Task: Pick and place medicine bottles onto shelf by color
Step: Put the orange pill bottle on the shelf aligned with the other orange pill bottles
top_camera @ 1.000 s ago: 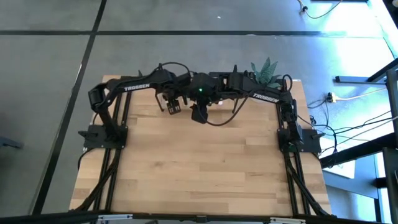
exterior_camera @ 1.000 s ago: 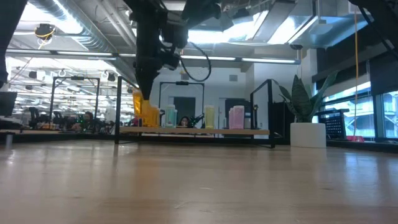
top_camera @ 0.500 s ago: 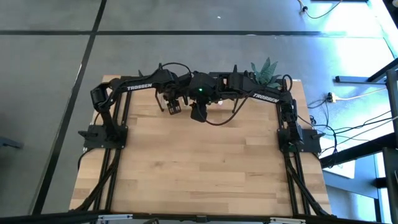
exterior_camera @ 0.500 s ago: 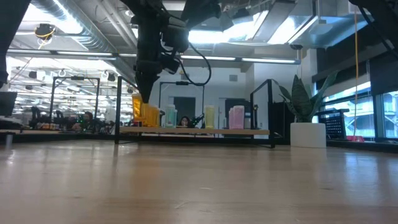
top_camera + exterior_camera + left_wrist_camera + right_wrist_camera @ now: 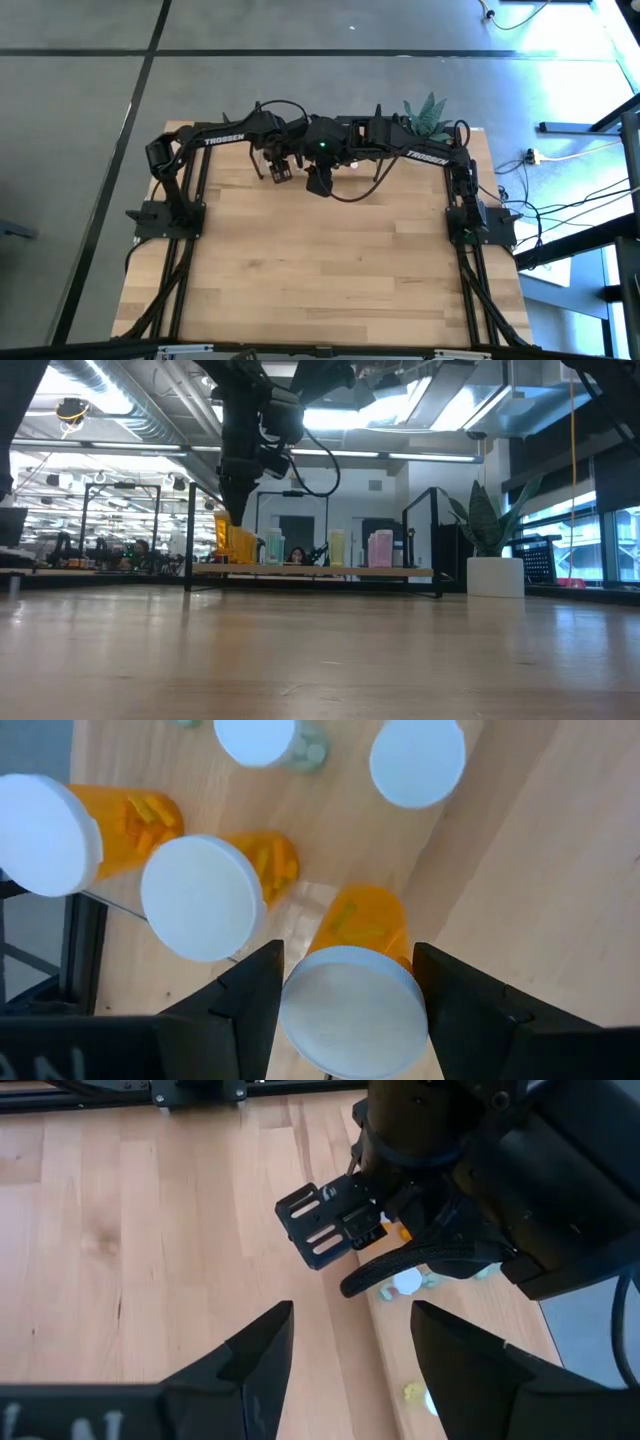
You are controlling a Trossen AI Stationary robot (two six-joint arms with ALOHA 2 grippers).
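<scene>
Here, an orange medicine bottle (image 5: 352,982) is gripped between the half-open fingers of the left gripper (image 5: 345,995) above the shelf (image 5: 520,850), just beside two other orange bottles (image 5: 205,892). If it is lowered carelessly, these neighbours may be knocked over. The right gripper (image 5: 350,1342) is seen open and empty, waiting over the table (image 5: 150,1230) near the shelf.

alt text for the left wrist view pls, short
Left gripper closed around the white cap of an upright orange medicine bottle on the light wooden shelf. Two more orange bottles stand beside it, with two white-capped bottles farther off.
</scene>
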